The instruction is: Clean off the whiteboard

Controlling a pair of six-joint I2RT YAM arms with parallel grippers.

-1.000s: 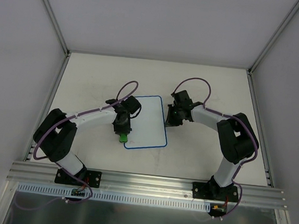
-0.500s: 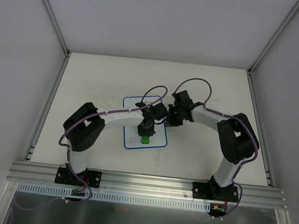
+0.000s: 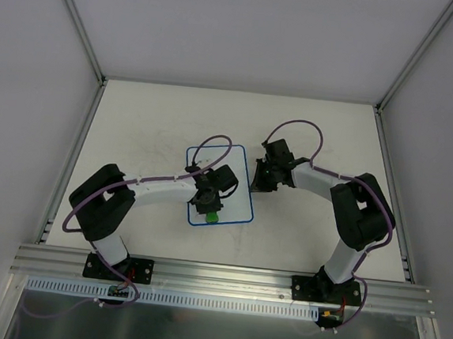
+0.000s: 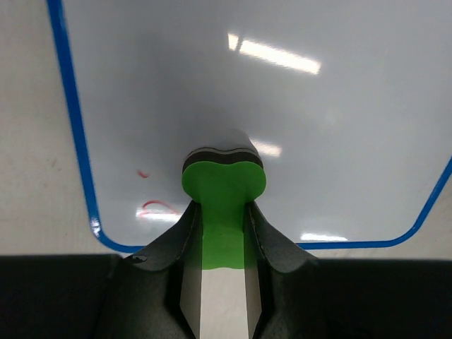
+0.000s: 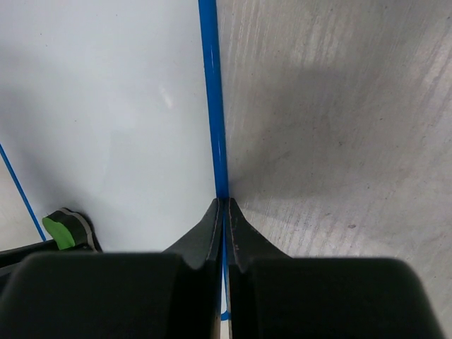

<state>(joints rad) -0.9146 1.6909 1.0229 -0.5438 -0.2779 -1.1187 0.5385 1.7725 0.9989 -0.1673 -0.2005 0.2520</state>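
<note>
Clamped on the green eraser [image 4: 224, 185], the left gripper [image 4: 222, 212] has swept back along the whiteboard's [image 3: 238, 170] near edge. Red marks [image 4: 157, 208] persist at its near-left corner, so erasing is incomplete. The fully closed right gripper [image 5: 223, 205] rests on its right border, on the tabletop [image 3: 151, 123].

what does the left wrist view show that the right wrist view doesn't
Only the left wrist view: red marks near a corner of the whiteboard, and the left pincer clamped on the green eraser. Only the right wrist view: the right pincer, shut, its tips on the whiteboard's blue edge, and scuffed tabletop beside it. Both: the board's white face and the eraser, which in the right wrist view only peeks in at the lower left.
</note>
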